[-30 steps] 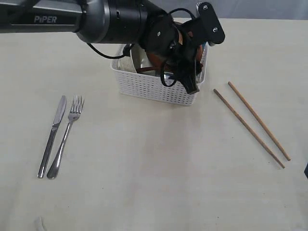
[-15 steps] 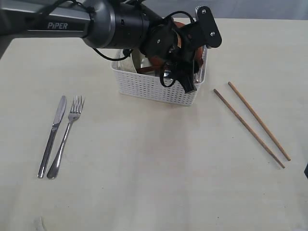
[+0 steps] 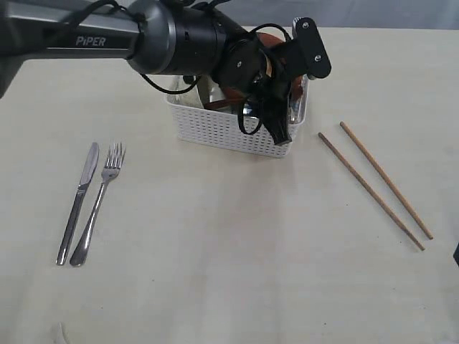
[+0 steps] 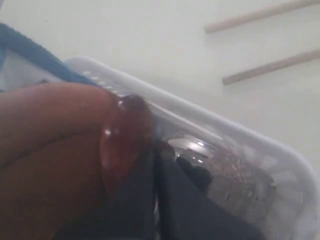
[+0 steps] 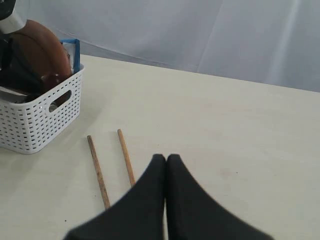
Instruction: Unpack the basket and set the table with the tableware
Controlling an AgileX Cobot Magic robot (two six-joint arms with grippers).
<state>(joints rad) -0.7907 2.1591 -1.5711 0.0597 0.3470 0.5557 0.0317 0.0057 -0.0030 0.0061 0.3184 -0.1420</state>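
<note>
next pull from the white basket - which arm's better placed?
Left. The left gripper sits inside the white perforated plastic basket, shut against a glossy reddish-brown wooden piece. The right gripper is shut and empty over the pale cream table by the two wooden chopsticks, away from the basket.

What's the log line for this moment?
left gripper: shut, down in basket, against reddish-brown piece, hold unclear | right gripper: shut, empty, over table | laid out: knife, fork, chopsticks
</note>
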